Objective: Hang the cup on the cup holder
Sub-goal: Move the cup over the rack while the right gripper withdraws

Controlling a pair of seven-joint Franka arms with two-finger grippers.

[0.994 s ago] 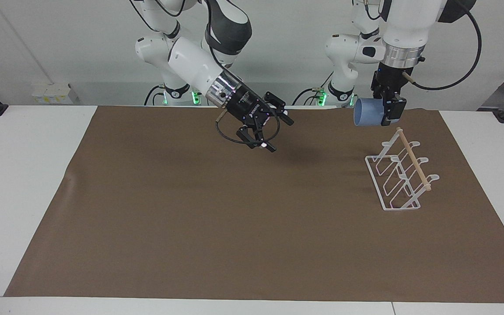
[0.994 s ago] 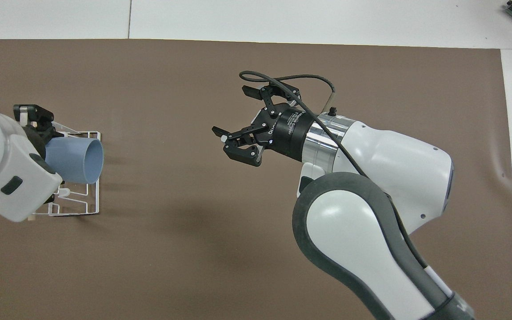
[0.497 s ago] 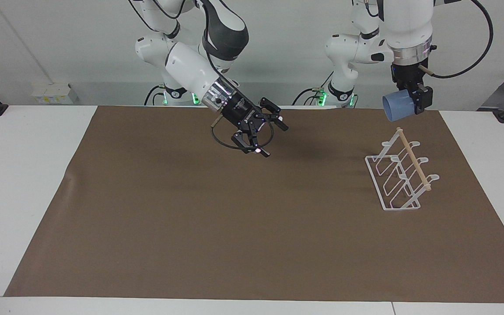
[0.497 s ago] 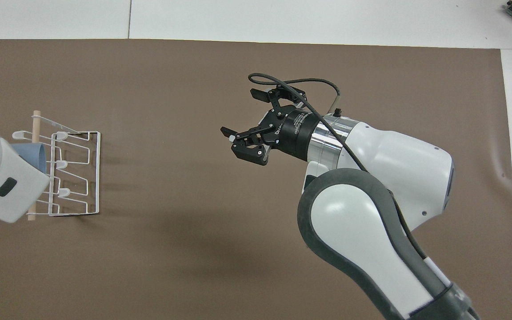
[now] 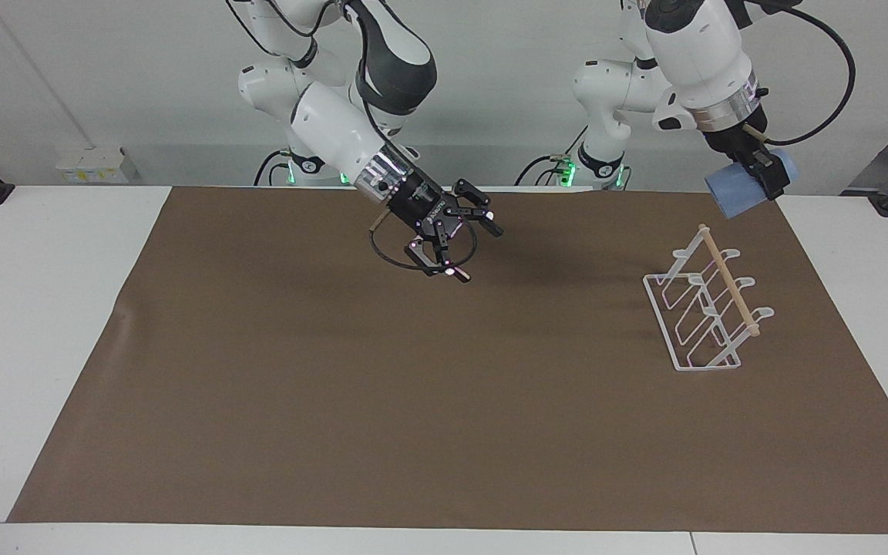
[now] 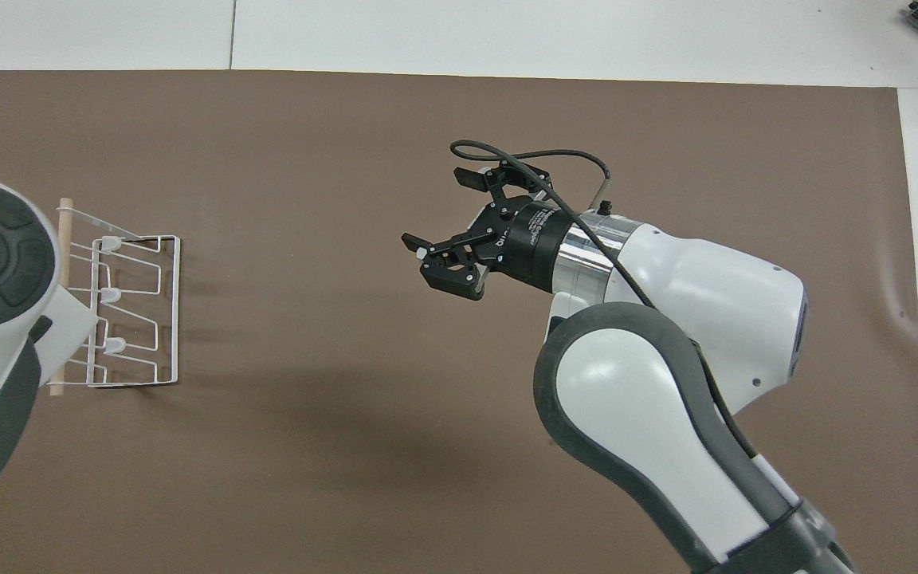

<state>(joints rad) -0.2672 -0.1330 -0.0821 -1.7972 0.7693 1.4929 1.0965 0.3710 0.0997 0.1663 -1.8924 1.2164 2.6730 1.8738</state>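
Facing view, left gripper (image 5: 760, 173): you see it clenched on the cup (image 5: 737, 193), raised beyond the cup holder's dowel side near the tabletop's left-arm edge.
Right gripper (image 5: 465, 248): spread wide, holding nothing, over mid-tabletop (image 5: 336, 385).

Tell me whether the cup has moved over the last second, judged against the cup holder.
Yes. The cup, held by the left gripper, has swung from above the cup holder to past its dowel, toward the left arm's end of the table.
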